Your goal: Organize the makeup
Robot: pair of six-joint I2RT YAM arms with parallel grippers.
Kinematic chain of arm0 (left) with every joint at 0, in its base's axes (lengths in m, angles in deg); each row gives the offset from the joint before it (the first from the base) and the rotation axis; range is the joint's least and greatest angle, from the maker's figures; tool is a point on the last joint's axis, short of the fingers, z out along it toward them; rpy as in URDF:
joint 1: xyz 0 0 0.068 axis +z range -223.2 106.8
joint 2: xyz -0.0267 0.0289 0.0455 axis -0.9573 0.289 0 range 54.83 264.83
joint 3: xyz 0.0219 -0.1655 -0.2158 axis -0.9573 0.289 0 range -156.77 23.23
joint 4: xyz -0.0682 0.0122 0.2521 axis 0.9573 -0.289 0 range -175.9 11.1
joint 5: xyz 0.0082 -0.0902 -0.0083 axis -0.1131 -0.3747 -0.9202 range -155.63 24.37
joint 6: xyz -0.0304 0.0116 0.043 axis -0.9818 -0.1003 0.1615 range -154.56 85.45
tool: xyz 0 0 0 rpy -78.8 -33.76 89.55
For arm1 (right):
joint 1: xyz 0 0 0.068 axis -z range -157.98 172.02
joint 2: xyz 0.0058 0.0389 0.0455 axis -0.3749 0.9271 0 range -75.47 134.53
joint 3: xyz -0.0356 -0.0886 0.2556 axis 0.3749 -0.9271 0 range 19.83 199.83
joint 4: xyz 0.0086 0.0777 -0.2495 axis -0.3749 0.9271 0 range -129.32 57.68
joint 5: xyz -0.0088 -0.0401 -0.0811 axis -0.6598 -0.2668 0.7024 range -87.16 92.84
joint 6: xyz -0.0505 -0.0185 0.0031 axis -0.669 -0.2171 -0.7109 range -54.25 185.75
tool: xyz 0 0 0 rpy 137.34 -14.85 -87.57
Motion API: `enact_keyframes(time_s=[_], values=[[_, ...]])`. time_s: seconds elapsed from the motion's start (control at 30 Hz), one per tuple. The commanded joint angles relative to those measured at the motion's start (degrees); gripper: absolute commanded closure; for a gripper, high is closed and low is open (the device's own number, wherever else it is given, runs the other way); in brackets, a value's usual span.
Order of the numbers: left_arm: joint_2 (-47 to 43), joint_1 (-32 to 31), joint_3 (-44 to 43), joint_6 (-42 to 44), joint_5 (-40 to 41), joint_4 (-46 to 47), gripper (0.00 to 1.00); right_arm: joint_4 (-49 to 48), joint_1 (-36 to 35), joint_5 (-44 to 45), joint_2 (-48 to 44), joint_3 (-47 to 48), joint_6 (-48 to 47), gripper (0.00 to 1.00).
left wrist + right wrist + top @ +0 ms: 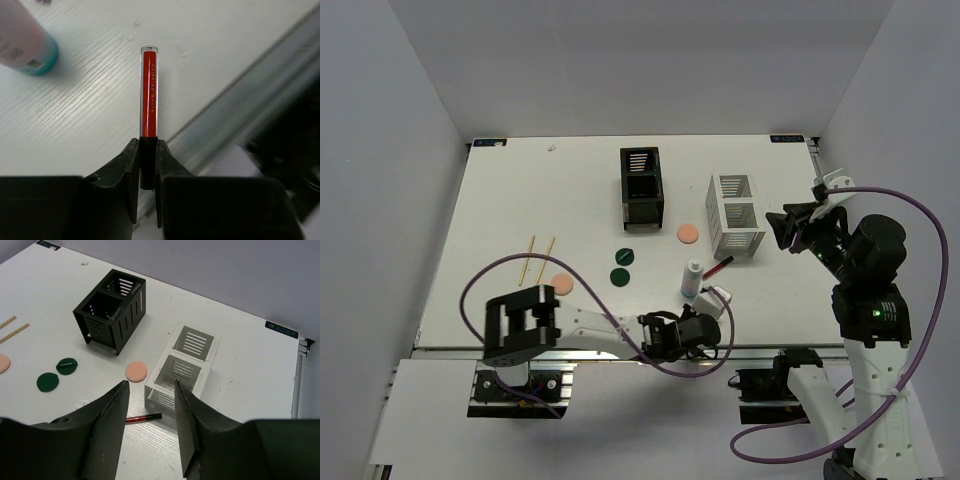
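In the left wrist view my left gripper point(148, 145) is shut on the black cap of a clear tube of red makeup point(149, 90), which points away over the table close to its near edge. Just beyond stands the small white bottle point(693, 278). A thin dark red pencil point(142, 417) lies in front of the white organizer point(185, 365). My right gripper point(150, 385) hangs open and empty above the table, right of that organizer. Peach puffs point(689, 233) point(561, 283), two green discs point(626, 255) point(619, 275) and two tan sticks point(528, 258) lie loose.
The black slotted organizer point(640, 185) stands at the back middle, the white one point(738, 213) to its right; both compartments of each look empty. A metal rail point(240, 100) runs along the table's near edge beside my left gripper point(712, 297).
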Motion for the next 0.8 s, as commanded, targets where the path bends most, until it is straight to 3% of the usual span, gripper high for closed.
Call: enact_keyframes(time_s=[0.0,0.17,0.3,0.4,0.43,0.5,0.53,0.63,0.77], values=[[-13.5,-0.6,1.4,3.6,-6.5,6.8,1.0,-1.9,0.3,1.4,-0.1,3.3,1.6,0.53],[-23.7,-0.3,1.9,5.7,-9.1,4.5,1.0,-2.1,0.3,2.1,-0.3,3.6,2.2,0.53],[-29.9,2.8,2.9,0.5,-11.1,4.3,1.0,-2.6,0.3,3.0,-0.5,3.1,2.9,0.53],[-34.3,11.0,5.0,-5.9,-13.2,6.1,1.0,-3.5,0.3,3.8,-0.6,3.4,3.5,0.53],[-35.6,17.1,5.4,-7.4,-14.6,7.9,1.0,-3.6,0.3,4.0,-0.5,3.5,3.8,0.53],[-35.1,23.6,3.3,-13.3,-18.2,8.1,1.0,-3.9,0.3,4.5,-0.6,3.6,4.1,0.53],[-34.0,30.1,1.2,-15.3,-20.1,6.0,1.0,-4.1,0.3,4.8,-0.4,3.8,4.2,0.53],[-26.7,41.2,-7.9,-25.9,-26.9,1.4,1.0,-4.1,0.3,5.5,-0.6,3.6,4.7,0.53],[-19.5,49.5,-11.9,-45.7,-31.6,2.5,1.0,-4.4,0.3,5.5,-1.2,2.2,5.8,0.53]])
